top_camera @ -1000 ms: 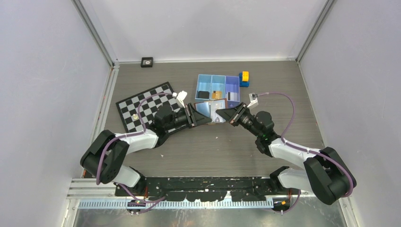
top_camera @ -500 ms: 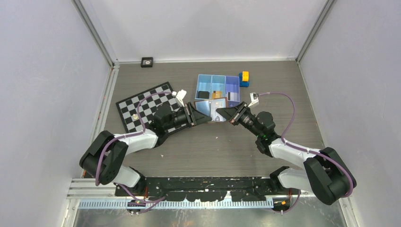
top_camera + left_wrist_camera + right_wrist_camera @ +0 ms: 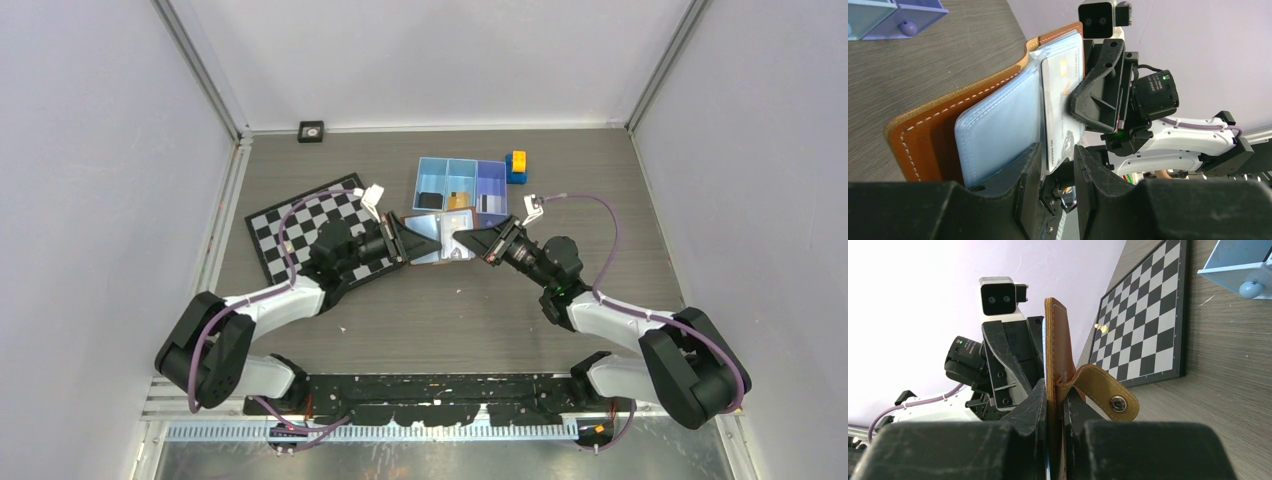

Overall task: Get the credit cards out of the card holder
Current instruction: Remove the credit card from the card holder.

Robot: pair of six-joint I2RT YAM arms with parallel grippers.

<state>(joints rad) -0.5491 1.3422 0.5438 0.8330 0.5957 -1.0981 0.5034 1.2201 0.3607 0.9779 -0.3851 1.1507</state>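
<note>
The brown card holder (image 3: 437, 238) hangs open between my two grippers, just in front of the tray. My right gripper (image 3: 468, 242) is shut on its leather edge by the snap strap (image 3: 1108, 395), as the right wrist view (image 3: 1055, 400) shows. My left gripper (image 3: 397, 241) stands at the holder's other end. In the left wrist view the leather (image 3: 923, 145) and pale blue sleeve (image 3: 998, 125) show, with a pale grey credit card (image 3: 1060, 100) sticking out of the sleeve. The card's near end lies between my left gripper's (image 3: 1057, 165) parted jaws.
The blue three-compartment tray (image 3: 433, 163) sits behind the holder with a dark card (image 3: 430, 200), an orange card (image 3: 458, 200) and a grey card (image 3: 490, 203) inside. A yellow-and-blue block (image 3: 517, 166) is at its right. A chessboard (image 3: 300, 225) lies left.
My left gripper has risen a little and moved very slightly left. The card holder has shifted slightly left with it. The right gripper has kept its hold.
</note>
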